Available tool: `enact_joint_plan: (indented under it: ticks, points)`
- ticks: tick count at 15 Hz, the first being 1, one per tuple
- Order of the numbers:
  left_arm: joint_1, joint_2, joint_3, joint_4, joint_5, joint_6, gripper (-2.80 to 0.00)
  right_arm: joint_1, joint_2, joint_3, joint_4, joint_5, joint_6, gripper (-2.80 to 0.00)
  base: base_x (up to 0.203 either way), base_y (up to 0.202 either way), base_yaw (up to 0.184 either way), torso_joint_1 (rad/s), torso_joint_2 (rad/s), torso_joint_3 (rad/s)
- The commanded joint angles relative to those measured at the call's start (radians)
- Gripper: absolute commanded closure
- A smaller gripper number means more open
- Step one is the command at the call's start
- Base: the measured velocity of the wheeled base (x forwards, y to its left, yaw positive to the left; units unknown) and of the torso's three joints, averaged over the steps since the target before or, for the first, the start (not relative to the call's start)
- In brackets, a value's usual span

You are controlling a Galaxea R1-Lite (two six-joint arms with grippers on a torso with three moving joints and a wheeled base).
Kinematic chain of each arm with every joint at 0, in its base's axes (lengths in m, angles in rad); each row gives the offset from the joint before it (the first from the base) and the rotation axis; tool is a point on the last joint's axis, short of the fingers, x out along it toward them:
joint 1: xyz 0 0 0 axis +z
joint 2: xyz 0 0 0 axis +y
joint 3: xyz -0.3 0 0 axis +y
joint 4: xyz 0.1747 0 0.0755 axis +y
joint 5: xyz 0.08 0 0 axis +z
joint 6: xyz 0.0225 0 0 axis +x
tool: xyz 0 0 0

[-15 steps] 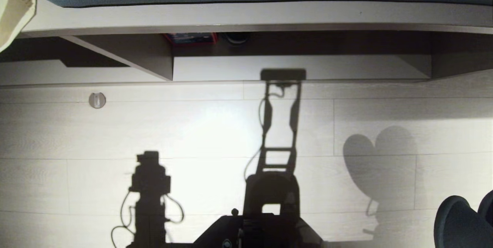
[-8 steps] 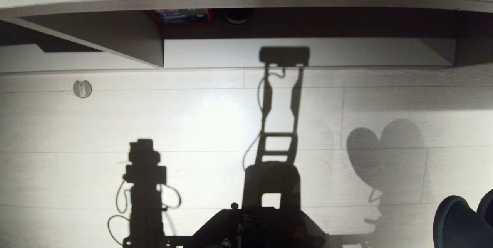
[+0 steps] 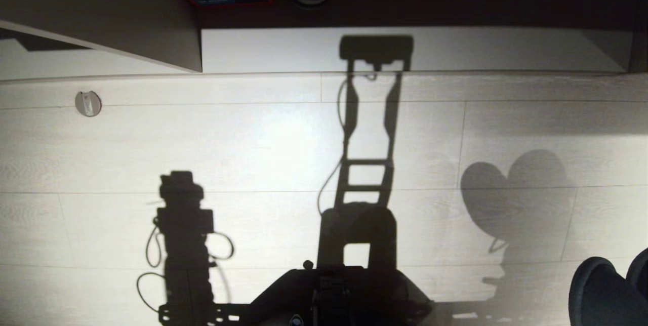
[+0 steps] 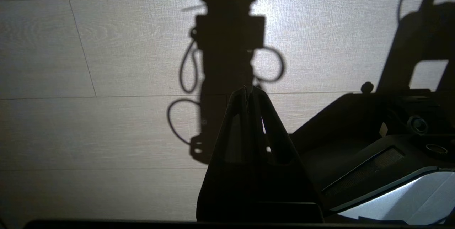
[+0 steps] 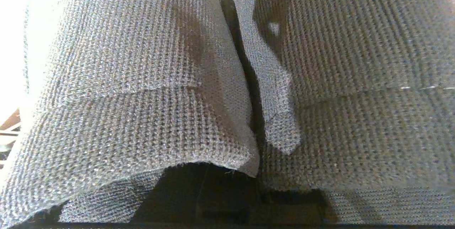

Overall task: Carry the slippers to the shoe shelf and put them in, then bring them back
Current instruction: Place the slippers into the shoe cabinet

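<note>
Right wrist view, slippers [image 5: 142, 79] pinched together

Head view: looks steeply down from above onto the pale plank floor [image 3: 253, 144], with the shoe shelf [image 3: 152, 27] along the far edge and the robot's base [image 3: 344, 295] at the near edge. Left wrist view: faces the same floor [image 4: 106, 62] from lower and closer, sharing the base [image 4: 355, 133] and the arm's shadow [image 4: 227, 44] with the head view [image 3: 182, 225]. Right wrist view: pressed against the slippers [image 5: 142, 79], whose knit fills it.
</note>
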Motion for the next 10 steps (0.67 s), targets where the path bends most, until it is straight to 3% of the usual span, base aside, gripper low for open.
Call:
enact_joint_plan:
  ticks: [1,10]
  points:
    - [0.0,0.0,0.0,0.0,0.0,0.0,0.0,0.0,0.0,0.0,0.0,0.001,-0.001,0.0,0.0,0.0,0.0,0.0,0.0,0.0]
    - [0.0,0.0,0.0,0.0,0.0,0.0,0.0,0.0,0.0,0.001,0.0,0.001,-0.001,0.0,0.0,0.0,0.0,0.0,0.0,0.0]
